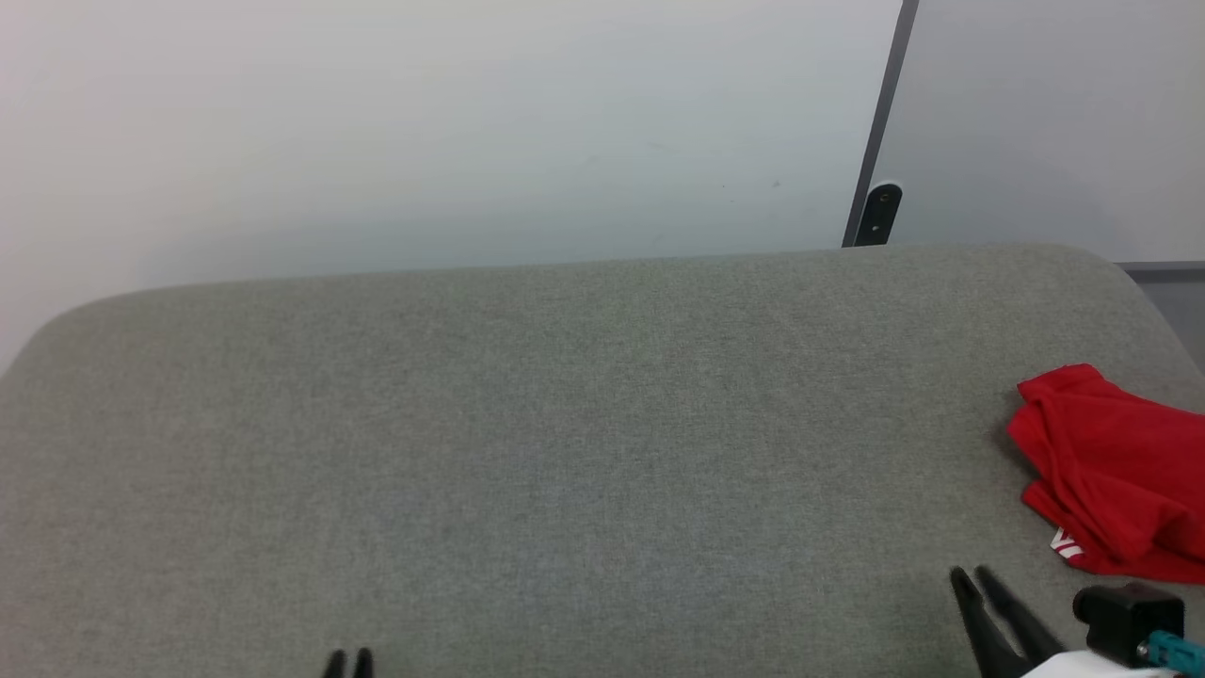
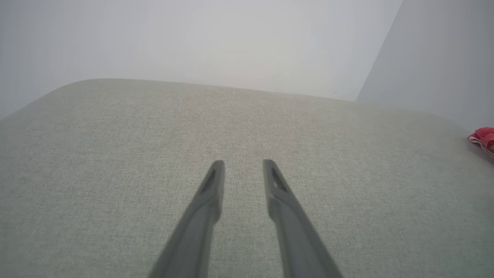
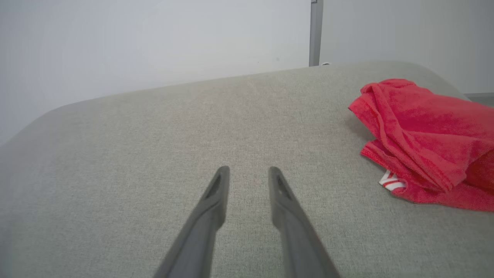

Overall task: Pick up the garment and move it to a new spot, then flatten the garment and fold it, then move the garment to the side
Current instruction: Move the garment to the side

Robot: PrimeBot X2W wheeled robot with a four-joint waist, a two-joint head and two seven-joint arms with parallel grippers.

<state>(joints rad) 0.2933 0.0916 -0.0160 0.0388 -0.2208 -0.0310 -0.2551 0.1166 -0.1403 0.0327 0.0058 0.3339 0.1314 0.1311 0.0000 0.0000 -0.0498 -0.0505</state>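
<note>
The garment [image 1: 1116,471] is a crumpled red heap with a bit of red-and-white striped trim, lying at the far right of the grey fabric surface [image 1: 565,424]; it also appears as the garment [image 3: 428,143] at the right of the right wrist view and as a red sliver, the garment [image 2: 483,137], at the right edge of the left wrist view. My right gripper [image 1: 972,573] hovers just below-left of the heap, apart from it, open and empty [image 3: 249,169]. My left gripper [image 1: 348,656] peeks in at the bottom left, far from the heap, jaws apart with nothing between them [image 2: 244,163].
The grey surface has rounded far corners and ends at a pale wall [image 1: 471,122]. A dark vertical strip [image 1: 880,122] with a black bracket runs down the wall at the back right. Bare fabric spreads left of the garment.
</note>
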